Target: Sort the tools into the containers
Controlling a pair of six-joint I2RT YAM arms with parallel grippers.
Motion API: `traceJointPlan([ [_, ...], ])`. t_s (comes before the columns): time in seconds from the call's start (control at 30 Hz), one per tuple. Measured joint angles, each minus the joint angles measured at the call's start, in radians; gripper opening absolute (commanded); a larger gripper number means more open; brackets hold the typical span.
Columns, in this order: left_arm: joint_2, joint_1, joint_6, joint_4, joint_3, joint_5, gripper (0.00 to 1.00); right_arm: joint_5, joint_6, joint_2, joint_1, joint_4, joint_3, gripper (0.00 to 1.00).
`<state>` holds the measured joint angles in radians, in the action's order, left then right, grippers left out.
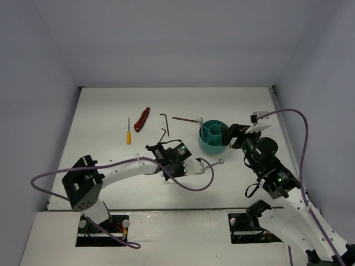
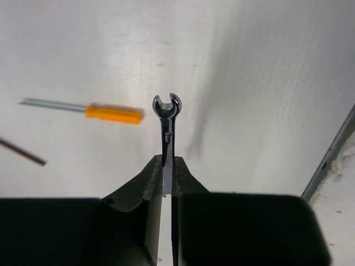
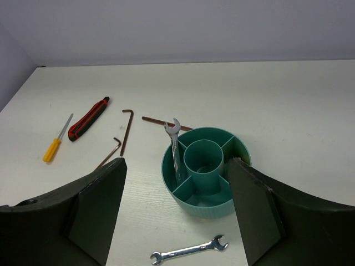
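My left gripper [image 1: 197, 166] [image 2: 168, 158] is shut on one end of a silver wrench [image 1: 213, 164] [image 2: 167, 119], which sticks out ahead of the fingers. The round teal tub [image 1: 209, 148] [image 3: 202, 208] stands just beyond it. A second silver wrench [image 3: 176, 147] stands upright in the tub's left compartment. My right gripper [image 1: 228, 136] [image 3: 176, 160] is open and empty at the tub's right side. In the right wrist view a silver wrench [image 3: 188, 251] shows in front of the tub; I cannot tell whether it is the held one.
Left of the tub lie an orange-handled screwdriver [image 1: 128, 136] [image 3: 52, 149], a red-and-black tool [image 1: 142, 119] [image 3: 89, 118], two dark hex keys [image 1: 165, 121] [image 3: 127, 130] and a thin brown rod [image 1: 183, 118] [image 3: 155, 120]. A purple cable [image 1: 199, 185] loops below the left wrist.
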<state>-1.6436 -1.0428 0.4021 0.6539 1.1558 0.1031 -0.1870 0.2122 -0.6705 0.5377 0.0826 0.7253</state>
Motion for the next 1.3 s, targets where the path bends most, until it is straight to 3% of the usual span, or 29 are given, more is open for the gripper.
traceJointPlan([
  [0.17,0.135,0.110,-0.091,-0.091,-0.001,0.028,0.00,-0.050,0.010,0.043,0.000,-0.026,0.017,0.70],
  [0.4,0.227,0.205,-0.341,-0.394,0.013,0.020,0.00,-0.155,0.036,0.118,0.000,-0.052,0.026,0.70],
  [0.63,0.050,0.241,-0.609,-0.679,0.181,-0.017,0.00,-0.200,0.061,0.131,0.000,-0.085,0.026,0.70],
  [0.8,-0.095,0.251,-0.738,-0.781,0.292,-0.055,0.00,-0.205,0.076,0.133,0.000,-0.113,0.026,0.70],
  [1.3,-0.204,0.197,-0.934,-0.925,0.254,-0.231,0.00,-0.218,0.083,0.171,0.000,-0.177,0.026,0.71],
])
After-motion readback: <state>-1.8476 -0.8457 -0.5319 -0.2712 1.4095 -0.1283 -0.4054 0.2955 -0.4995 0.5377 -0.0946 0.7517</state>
